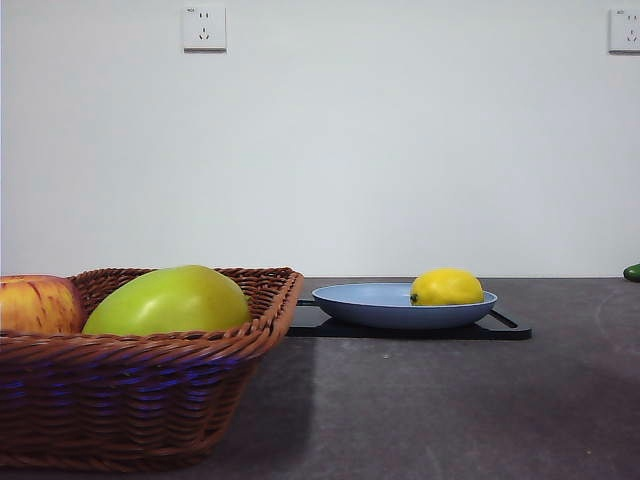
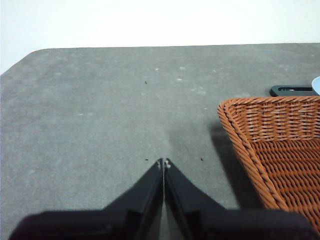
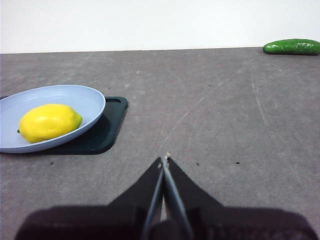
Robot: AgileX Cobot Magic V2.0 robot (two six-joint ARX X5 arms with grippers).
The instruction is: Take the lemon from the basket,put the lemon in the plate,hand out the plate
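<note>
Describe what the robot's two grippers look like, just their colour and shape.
The left gripper and the right gripper look alike: each has two matte black jaws, broad at the base and tapering to thin pointed tips with small pale spots at the ends. No cables or markings show.

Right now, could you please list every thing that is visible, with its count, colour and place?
lemon: one, bright yellow, lying in the plate
plate: one, light blue, on the tray
tray: one, black, on the table
basket: one, brown wicker, nearest the front view
large fruit: one, yellow-green, in the basket
apple: one, red-yellow, in the basket
cucumber: one, green, far table edge
left gripper: black jaws shut, beside the basket
right gripper: black jaws shut, near the plate
</note>
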